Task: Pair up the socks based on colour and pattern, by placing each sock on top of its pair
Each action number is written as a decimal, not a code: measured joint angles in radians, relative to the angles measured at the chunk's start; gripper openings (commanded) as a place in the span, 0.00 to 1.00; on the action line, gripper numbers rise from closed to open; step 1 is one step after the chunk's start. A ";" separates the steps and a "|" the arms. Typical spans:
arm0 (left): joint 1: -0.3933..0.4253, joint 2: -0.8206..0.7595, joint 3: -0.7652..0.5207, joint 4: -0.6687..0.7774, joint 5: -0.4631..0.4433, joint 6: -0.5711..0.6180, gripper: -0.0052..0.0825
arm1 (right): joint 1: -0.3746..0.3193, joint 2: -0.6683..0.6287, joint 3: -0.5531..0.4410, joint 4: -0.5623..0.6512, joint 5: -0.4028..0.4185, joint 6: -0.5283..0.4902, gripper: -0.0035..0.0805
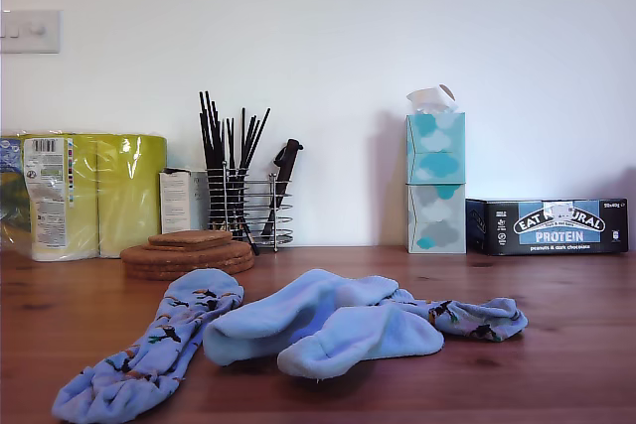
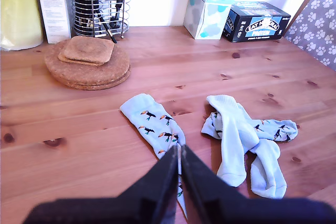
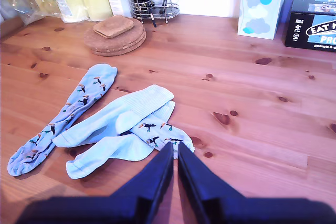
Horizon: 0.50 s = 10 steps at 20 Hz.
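Four socks lie on the wooden table [image 1: 576, 345]. One toucan-print sock [image 1: 149, 345] stretches out at the exterior view's left, apart from the rest. Two plain pale blue socks [image 1: 298, 310] [image 1: 363, 340] overlap in the middle and partly cover the second toucan sock [image 1: 477, 320]. In the first wrist view, my first gripper [image 2: 179, 148] is shut and hovers over the lone toucan sock [image 2: 155, 121], holding nothing I can see. My second gripper [image 3: 175, 146] is shut just off the covered toucan sock [image 3: 160, 132], beside the plain socks [image 3: 121, 114]. Neither gripper shows in the exterior view.
Along the back wall stand a yellow pack of paper rolls [image 1: 84, 191], a small white box [image 1: 184, 201], stacked cork mats [image 1: 189, 253], a wire utensil rack [image 1: 248, 208], two stacked tissue boxes [image 1: 435, 186] and a protein bar box [image 1: 552, 226]. A paw-print fabric [image 2: 317, 22] shows at one table end.
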 measured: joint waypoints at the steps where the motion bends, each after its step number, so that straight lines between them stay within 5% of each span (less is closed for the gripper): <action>1: 0.000 0.000 0.000 0.000 0.003 0.000 0.04 | 0.000 0.000 0.000 -0.003 -0.002 0.001 0.03; 10: 0.000 0.000 0.000 0.000 0.027 0.002 0.04 | 0.000 0.000 0.000 -0.007 -0.003 0.001 0.03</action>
